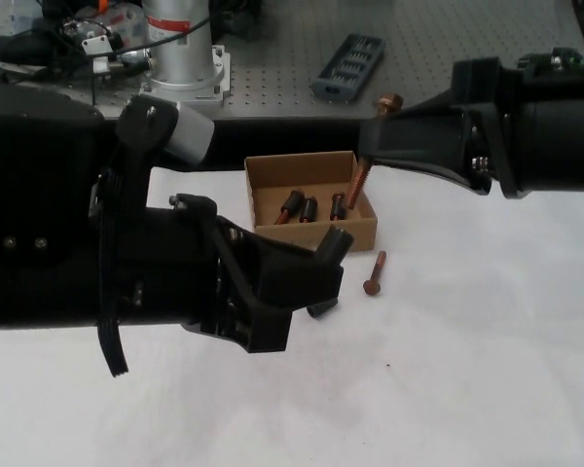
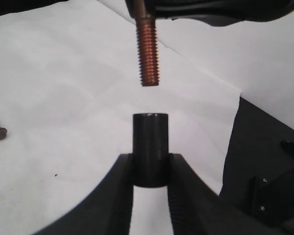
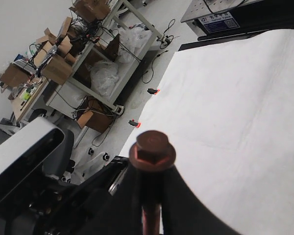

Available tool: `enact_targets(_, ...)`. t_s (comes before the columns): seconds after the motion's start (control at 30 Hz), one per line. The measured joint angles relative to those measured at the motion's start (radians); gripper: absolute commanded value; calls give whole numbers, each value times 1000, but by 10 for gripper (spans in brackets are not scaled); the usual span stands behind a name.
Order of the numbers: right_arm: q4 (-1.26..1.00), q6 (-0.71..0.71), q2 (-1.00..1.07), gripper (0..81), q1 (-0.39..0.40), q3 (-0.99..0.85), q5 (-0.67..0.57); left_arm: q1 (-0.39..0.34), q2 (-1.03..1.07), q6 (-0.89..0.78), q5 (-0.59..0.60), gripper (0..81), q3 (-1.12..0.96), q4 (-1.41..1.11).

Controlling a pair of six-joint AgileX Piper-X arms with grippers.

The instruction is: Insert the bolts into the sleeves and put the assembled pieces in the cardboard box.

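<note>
The left gripper (image 2: pixel 150 164) is closed on one end of a black sleeve (image 2: pixel 150 139). The right gripper (image 1: pixel 368 146) clamps a copper bolt (image 2: pixel 148 54) below its head. The threaded tip faces the sleeve's open end, with a gap between them. The box (image 1: pixel 273 167) holds three assembled pieces (image 1: pixel 310 208). A loose bolt (image 1: pixel 374 273) lies on the sheet (image 1: pixel 487 341) near the box.

bolt (image 2: pixel 148 54) coppery metal, threaded; sleeve (image 2: pixel 150 149) smooth matt black; cardboard box (image 1: pixel 302 173) brown, matt; bench cover (image 1: pixel 467 341) white, matt.

White-covered bench (image 1: pixel 467 370), cardboard box (image 1: pixel 292 163) on it, loose bolt (image 1: pixel 374 274) just beside
</note>
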Motion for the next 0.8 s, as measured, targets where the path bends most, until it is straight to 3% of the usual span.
enact_targets(0.8,3,0,0,29,0,0,-14,0,0,-32,-7,7,0,-86)
